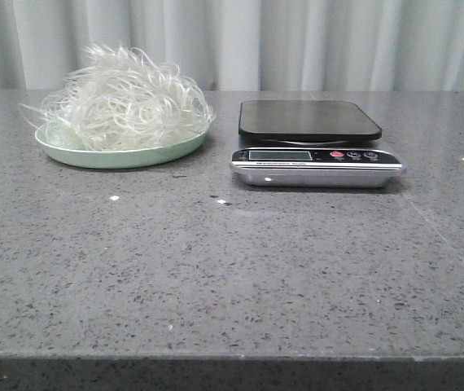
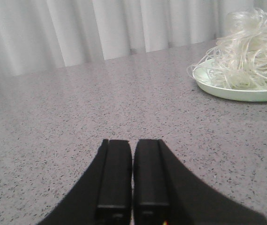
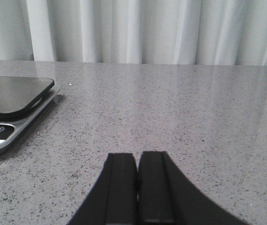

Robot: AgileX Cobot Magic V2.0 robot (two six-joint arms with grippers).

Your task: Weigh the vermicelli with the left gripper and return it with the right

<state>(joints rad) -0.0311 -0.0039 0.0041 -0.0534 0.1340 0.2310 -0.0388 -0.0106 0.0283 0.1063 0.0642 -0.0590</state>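
The vermicelli (image 1: 126, 102), a fluffy tangle of whitish glass noodles, lies heaped on a pale green plate (image 1: 94, 154) at the back left of the table. It also shows in the left wrist view (image 2: 248, 51), on the plate (image 2: 236, 93). A kitchen scale (image 1: 313, 140) with a bare black platform stands to the right of the plate; its edge shows in the right wrist view (image 3: 11, 110). My left gripper (image 2: 132, 143) is shut and empty, low over the table, well away from the plate. My right gripper (image 3: 137, 155) is shut and empty, beside the scale. Neither gripper shows in the front view.
The grey speckled table (image 1: 232, 277) reaches to a front edge near the bottom of the front view. Pale curtains (image 1: 297, 41) hang behind the table. The scale has a display (image 1: 279, 155) and small buttons (image 1: 354, 155) on its front.
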